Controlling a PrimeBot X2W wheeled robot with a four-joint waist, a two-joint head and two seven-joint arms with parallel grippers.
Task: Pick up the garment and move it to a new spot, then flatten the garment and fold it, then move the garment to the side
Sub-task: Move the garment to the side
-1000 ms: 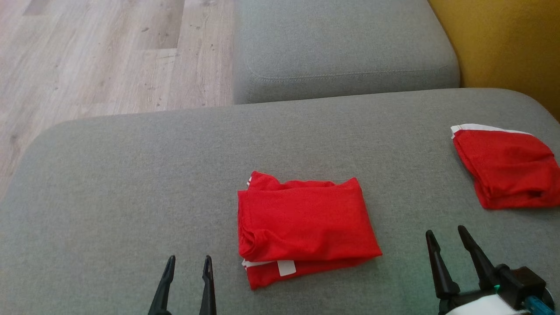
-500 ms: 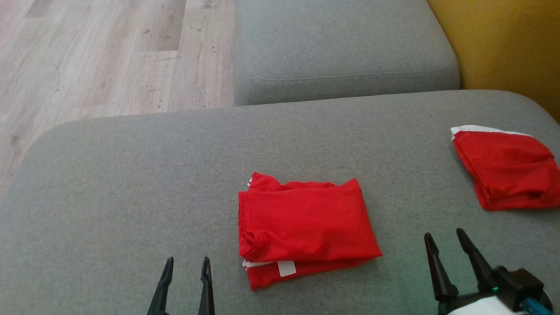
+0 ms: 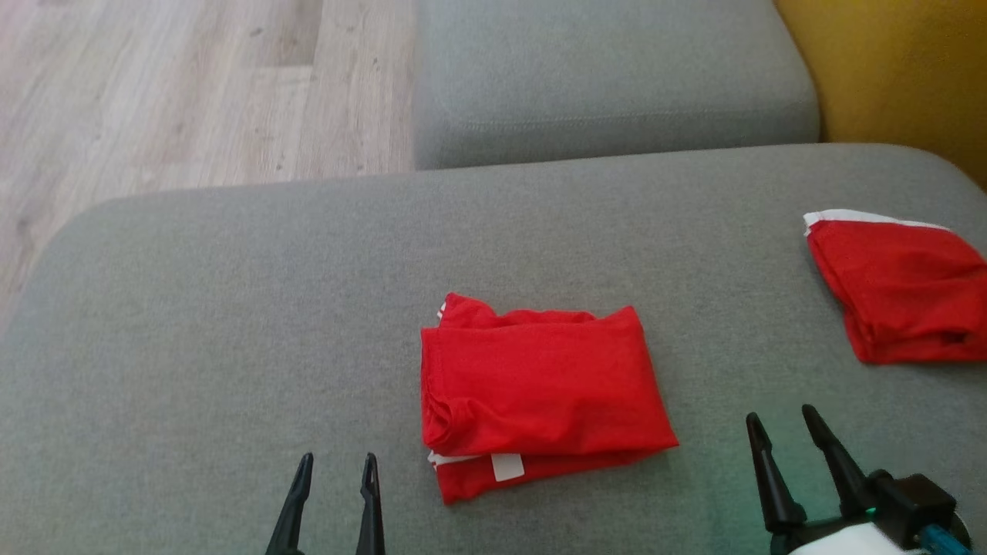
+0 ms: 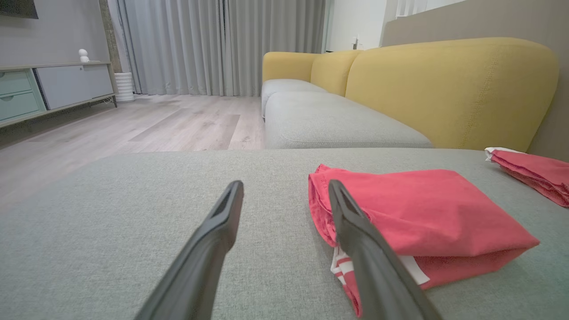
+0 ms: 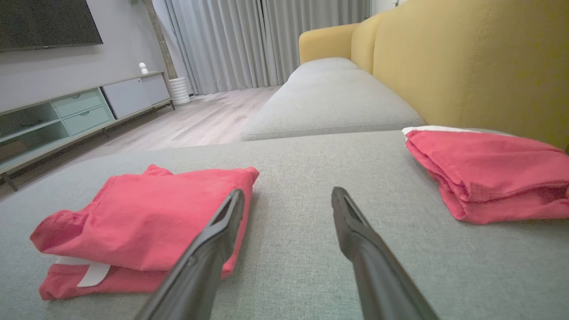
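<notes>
My left tool (image 3: pixel 338 459) hovers low over the grey sofa seat (image 3: pixel 231 308) with its two dark fingers spread wide and nothing between them; it sits just to the near left of the folded red garment (image 3: pixel 540 393), apart from the cloth. My right tool (image 3: pixel 780 414) is also spread wide and empty, near the garment's right edge without touching it. The garment lies in the middle of the seat as a neat rectangle, several layers thick, with a white label (image 3: pixel 507 466) and a bit of white striped trim showing along its near edge. In my left wrist view the right finger crosses in front of the garment's left end, and in my right wrist view the left finger crosses in front of its right end. A second red garment (image 3: pixel 902 285), folded with a white hem along its far edge, rests well apart at the right of the seat, close to the yellow backrest (image 3: pixel 902 69). Beyond the seat are a farther seat cushion (image 3: pixel 601 69) and the wooden floor (image 3: pixel 193 92)
</notes>
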